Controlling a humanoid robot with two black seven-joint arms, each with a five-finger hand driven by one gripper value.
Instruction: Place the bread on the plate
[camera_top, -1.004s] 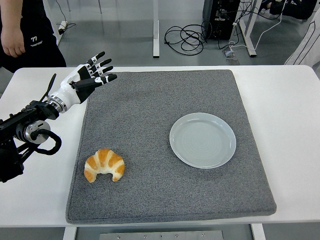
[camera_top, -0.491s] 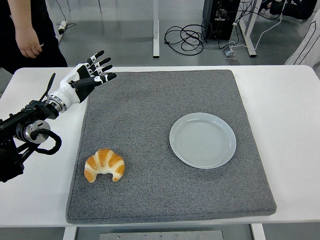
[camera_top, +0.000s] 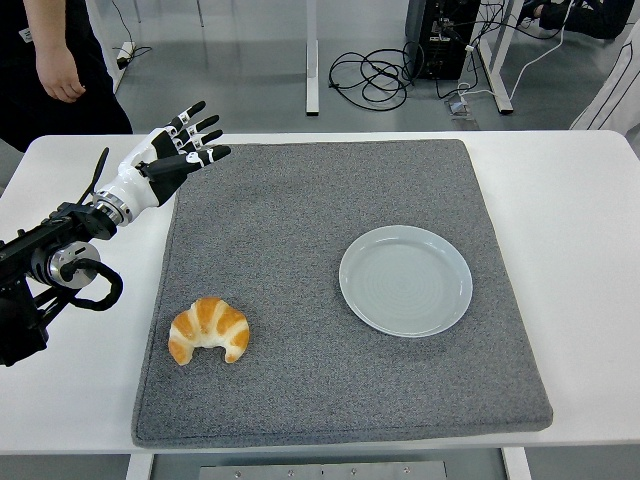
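Observation:
A golden croissant (camera_top: 209, 331) lies on the near left part of the grey mat (camera_top: 320, 200). A pale blue plate (camera_top: 405, 280) sits bare on the mat, right of centre. My left hand (camera_top: 185, 145) hovers over the mat's far left corner with its fingers spread, holding nothing. It is well behind the croissant and far left of the plate. The right arm does not show.
A person stands at the top left behind the table, one hand (camera_top: 62, 80) hanging near the far edge. Cables and table legs lie on the floor beyond. White table (camera_top: 580, 250) surrounds the mat.
My left hand has barely shifted. The person's hand at the top left has moved up and to the right.

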